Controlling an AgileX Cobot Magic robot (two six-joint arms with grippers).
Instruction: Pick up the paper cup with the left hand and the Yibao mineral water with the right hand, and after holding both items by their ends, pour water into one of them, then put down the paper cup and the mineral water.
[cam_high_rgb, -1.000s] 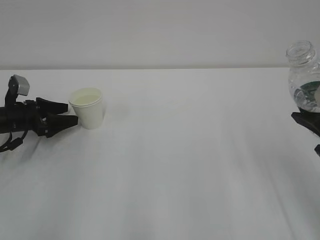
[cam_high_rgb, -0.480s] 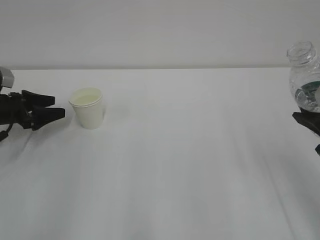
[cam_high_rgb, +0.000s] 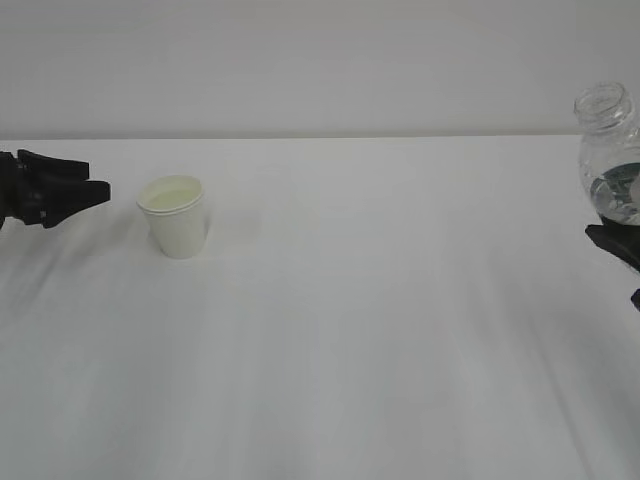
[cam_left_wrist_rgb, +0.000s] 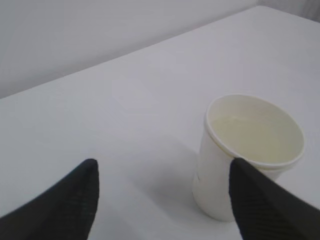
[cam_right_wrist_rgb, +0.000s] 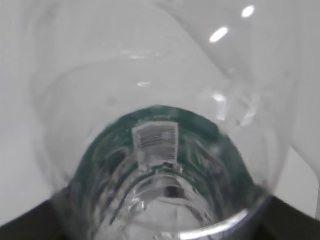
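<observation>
My left hand, jaws spread and holding nothing, has backed away to the table's left edge, leaving the paper cup upright nearby with water inside, so its put-down looks done. My right hand grips the capless Yibao mineral water at the right edge; that remains to set down.

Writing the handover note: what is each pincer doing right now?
Left pincer: open, holding nothing, clear of the paper cup.
Right pincer: closed on the Yibao mineral water, which it holds upright.
</observation>
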